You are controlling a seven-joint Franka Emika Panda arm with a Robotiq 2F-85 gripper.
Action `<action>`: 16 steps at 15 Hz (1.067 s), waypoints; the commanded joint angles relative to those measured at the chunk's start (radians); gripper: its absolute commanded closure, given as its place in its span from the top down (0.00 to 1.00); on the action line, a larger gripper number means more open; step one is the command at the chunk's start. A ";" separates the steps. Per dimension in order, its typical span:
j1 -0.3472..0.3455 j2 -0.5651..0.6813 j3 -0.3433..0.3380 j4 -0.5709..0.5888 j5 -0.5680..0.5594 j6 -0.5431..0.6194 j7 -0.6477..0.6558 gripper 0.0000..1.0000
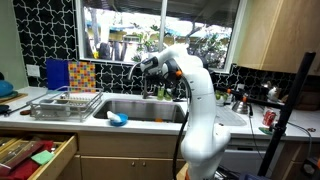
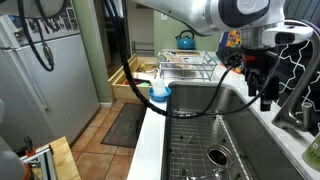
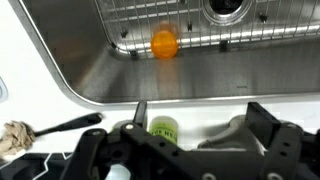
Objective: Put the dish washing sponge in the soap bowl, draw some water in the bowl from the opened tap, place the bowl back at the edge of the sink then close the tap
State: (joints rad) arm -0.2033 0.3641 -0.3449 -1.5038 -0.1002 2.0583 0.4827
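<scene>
The small bright-blue soap bowl [image 1: 118,119] [image 2: 159,94] sits on the counter at the sink's front corner. A pale bit that may be the dish washing sponge [image 2: 156,87] shows at the bowl; I cannot tell whether it lies in it or beside it. The steel sink [image 1: 140,106] [image 2: 240,110] [image 3: 90,70] has a wire grid on its floor. My gripper [image 1: 150,66] [image 2: 268,88] [image 3: 205,118] hangs open over the sink's back rim, far from the bowl. A green-labelled bottle [image 3: 162,128] and a grey metal fitting [image 3: 226,130] stand between its fingers, untouched.
An orange ball [image 3: 164,43] lies on the sink grid near the drain [image 3: 228,8]. A wire dish rack [image 1: 65,103] [image 2: 186,66] stands on the counter beside the sink. A black-handled brush [image 3: 60,125] rests on the back ledge. A drawer [image 1: 35,155] stands pulled out.
</scene>
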 commanded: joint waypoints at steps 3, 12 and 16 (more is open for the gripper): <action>0.037 -0.085 0.026 -0.122 -0.013 -0.194 0.164 1.00; 0.057 -0.252 0.097 -0.380 -0.030 0.126 0.140 1.00; 0.064 -0.316 0.117 -0.431 -0.051 0.115 0.142 1.00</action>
State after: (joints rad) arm -0.1422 0.1266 -0.2404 -1.8506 -0.1225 2.1591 0.6335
